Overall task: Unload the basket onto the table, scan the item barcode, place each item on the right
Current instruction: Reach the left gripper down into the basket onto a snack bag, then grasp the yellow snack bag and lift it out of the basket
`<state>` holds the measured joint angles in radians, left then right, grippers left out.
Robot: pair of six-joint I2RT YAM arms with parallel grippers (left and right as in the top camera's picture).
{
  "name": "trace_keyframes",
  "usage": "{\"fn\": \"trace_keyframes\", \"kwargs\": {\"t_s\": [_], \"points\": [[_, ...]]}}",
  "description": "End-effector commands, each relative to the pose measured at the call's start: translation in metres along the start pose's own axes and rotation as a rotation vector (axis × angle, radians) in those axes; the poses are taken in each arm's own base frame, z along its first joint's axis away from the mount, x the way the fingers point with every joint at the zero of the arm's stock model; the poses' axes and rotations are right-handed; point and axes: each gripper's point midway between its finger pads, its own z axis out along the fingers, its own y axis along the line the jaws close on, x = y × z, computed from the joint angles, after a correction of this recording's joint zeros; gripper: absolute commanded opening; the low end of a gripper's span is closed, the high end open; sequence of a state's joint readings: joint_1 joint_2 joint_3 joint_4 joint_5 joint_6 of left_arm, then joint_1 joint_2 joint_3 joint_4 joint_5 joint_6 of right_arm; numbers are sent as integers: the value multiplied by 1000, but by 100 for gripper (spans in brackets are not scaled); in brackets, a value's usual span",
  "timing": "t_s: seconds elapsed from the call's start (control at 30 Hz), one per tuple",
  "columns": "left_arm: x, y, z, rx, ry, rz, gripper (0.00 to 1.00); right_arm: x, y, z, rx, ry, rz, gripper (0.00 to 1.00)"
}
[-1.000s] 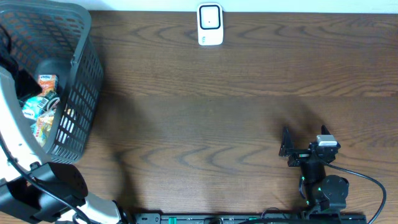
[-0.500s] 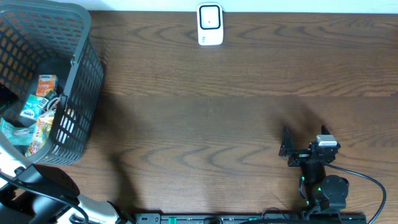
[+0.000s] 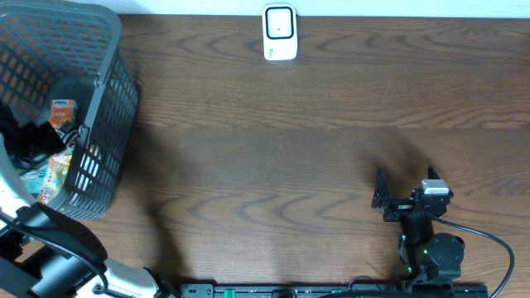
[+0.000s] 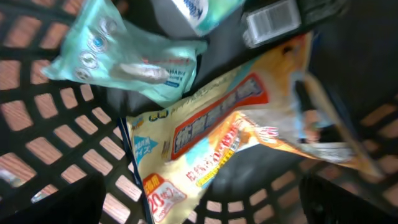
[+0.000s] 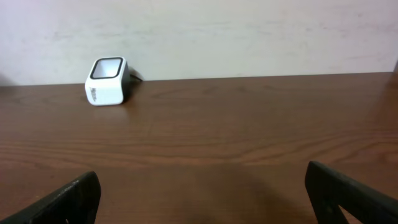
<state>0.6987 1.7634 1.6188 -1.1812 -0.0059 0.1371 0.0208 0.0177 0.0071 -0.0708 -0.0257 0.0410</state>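
Note:
Several packaged items lie in the dark mesh basket (image 3: pixel 112 99) at the table's left. The left wrist view looks down on a yellow-orange snack packet (image 4: pixel 230 130), a teal packet (image 4: pixel 118 56) and a dark item with a white barcode label (image 4: pixel 270 22). My left gripper (image 3: pixel 31 142) hangs inside the basket just above the items, open, with the yellow packet's lower end (image 4: pixel 186 199) between its dark fingers (image 4: pixel 53 202); nothing is held. The white barcode scanner (image 3: pixel 280 33) (image 5: pixel 107 81) stands at the table's far edge. My right gripper (image 3: pixel 404 184) rests open and empty at the near right.
The basket's walls (image 4: pixel 37 118) close in around the left gripper. Bare brown wood lies between the basket and the scanner. A black cable (image 3: pixel 489 240) runs from the right arm's base.
The left arm has swung over the basket, and its gripper now hangs above the packets. The right arm has not moved.

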Motion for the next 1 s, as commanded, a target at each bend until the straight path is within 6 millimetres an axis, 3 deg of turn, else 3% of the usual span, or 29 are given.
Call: {"fn": "trace_keyframes", "kwargs": {"t_s": [0.0,0.47,0.73,0.8,0.9,0.97], "points": [[10,-1,15,-24,33,77,97,2,-3,0,16,5,11,99],[38,-11,68,-19,101,129,97,2,-3,0,16,5,11,99],[37,-11,84,-25,96,127,96,2,-3,0,16,5,11,99],[35,-11,86,-26,89,127,85,2,-3,0,16,5,11,99],[33,-11,86,-27,84,127,56,2,-3,0,16,5,11,99],[33,-11,86,-27,83,127,52,2,-3,0,16,5,11,99]]}}
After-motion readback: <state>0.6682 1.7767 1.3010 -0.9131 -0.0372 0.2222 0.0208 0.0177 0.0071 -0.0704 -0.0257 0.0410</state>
